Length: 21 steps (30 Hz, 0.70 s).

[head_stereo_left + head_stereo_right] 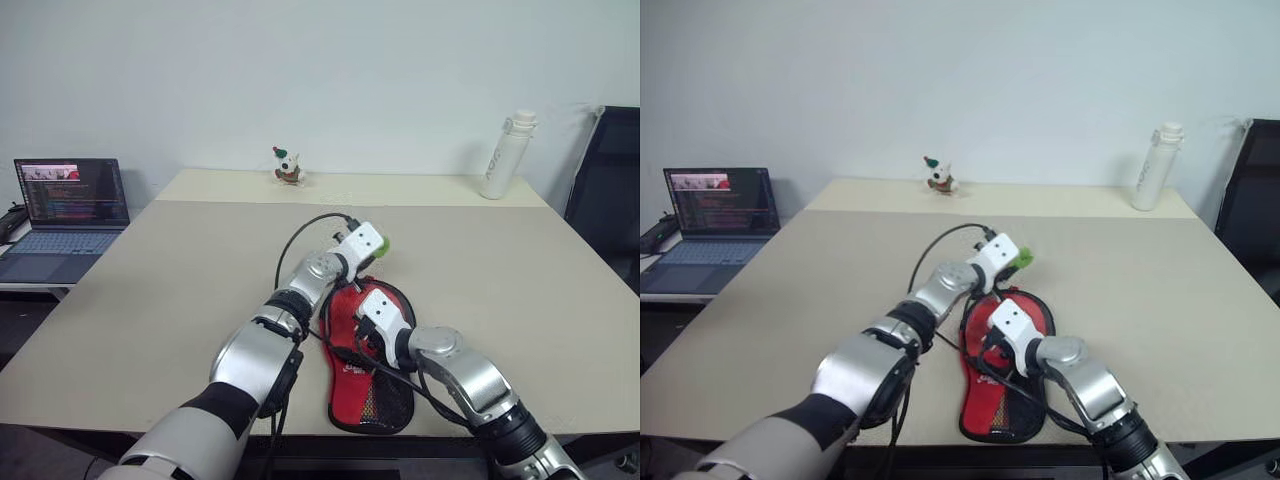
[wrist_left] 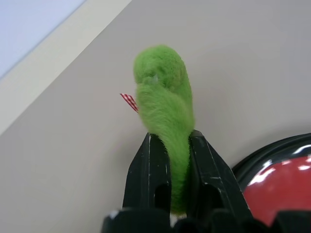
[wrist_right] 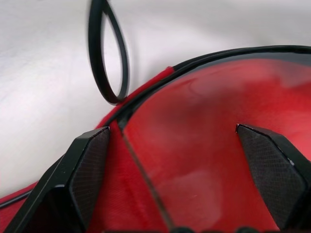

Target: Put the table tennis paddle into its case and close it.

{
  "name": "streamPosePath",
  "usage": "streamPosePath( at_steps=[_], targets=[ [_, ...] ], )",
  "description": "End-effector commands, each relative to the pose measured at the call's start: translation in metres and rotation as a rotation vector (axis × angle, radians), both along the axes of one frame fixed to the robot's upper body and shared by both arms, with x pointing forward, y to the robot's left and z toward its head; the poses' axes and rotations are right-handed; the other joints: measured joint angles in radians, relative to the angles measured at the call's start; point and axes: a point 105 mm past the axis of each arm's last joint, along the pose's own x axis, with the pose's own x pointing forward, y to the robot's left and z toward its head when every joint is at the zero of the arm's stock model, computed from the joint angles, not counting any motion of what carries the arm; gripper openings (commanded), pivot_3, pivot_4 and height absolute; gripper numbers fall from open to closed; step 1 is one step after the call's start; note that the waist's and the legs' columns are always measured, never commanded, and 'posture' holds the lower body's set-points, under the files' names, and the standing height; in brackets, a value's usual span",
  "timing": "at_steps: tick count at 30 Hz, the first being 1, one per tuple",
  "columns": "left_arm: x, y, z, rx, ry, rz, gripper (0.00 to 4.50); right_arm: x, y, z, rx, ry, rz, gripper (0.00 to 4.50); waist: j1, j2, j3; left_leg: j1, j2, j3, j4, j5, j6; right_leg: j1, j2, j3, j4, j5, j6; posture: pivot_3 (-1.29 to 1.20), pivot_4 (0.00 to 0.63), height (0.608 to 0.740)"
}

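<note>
Closure of the case (image 1: 370, 375): left end effector (image 2: 170, 160) pinches the green zipper charm (image 2: 163, 92) for pulling, while right end effector (image 3: 180, 170), fully spread, steadies the red face.

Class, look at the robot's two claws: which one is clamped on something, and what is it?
The left claw, the one farther up the table: its fingers pinch the fuzzy green zipper charm. The right claw stands wide open over the red case.

A broad beige table (image 1: 180, 290) spreads out beneath and around the left gripper (image 2: 170, 145), its far strip lighter. Beyond the gripper a plain pale wall (image 1: 300, 70) rises. A white bottle (image 1: 506, 155) stands far off to its right, near a dark chair (image 1: 610, 200). A small figurine (image 1: 288, 166) sits ahead; an open laptop (image 1: 65, 215) lies well to its left.
</note>
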Motion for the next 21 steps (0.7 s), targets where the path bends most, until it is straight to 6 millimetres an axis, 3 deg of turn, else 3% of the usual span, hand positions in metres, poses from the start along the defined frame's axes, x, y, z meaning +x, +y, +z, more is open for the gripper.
streamPosePath(
  at_steps=[1, 7, 13, 21],
  targets=[
    [-0.009, -0.038, 0.043, -0.036, -0.130, -0.123, 0.08, -0.027, -0.010, -0.064, -0.124, 0.255, -0.020, 4.50, 0.000, 0.000, 0.000, 0.000, 0.000, 0.000, 0.000, 0.000, 0.000, 0.000, 0.000, 0.000, 0.000, 0.000, 0.000, 0.00, 0.150, 0.740],
    [-0.019, -0.059, 0.050, -0.069, -0.125, -0.191, 0.08, -0.025, -0.012, -0.064, -0.122, 0.247, -0.038, 4.50, 0.000, 0.000, 0.000, 0.000, -0.001, 0.000, 0.000, 0.000, 0.000, 0.000, 0.000, 0.000, 0.000, 0.000, 0.000, 0.00, 0.150, 0.740],
    [-0.027, -0.064, 0.046, -0.079, -0.057, -0.272, 0.08, -0.022, -0.010, -0.063, -0.116, 0.241, -0.048, 4.50, 0.000, 0.000, 0.000, 0.000, 0.000, 0.000, 0.000, 0.000, 0.000, 0.000, 0.000, 0.000, 0.000, 0.000, 0.000, 0.00, 0.150, 0.740],
    [-0.036, -0.056, 0.029, -0.049, 0.040, -0.373, 2.74, -0.011, -0.005, -0.059, -0.100, 0.219, -0.060, 4.50, -0.009, 0.002, -0.004, 0.002, 0.000, 0.001, 0.000, 0.000, 0.000, 0.001, 0.001, -0.001, 0.000, 0.000, 0.000, 0.00, 0.150, 0.740]
  ],
)
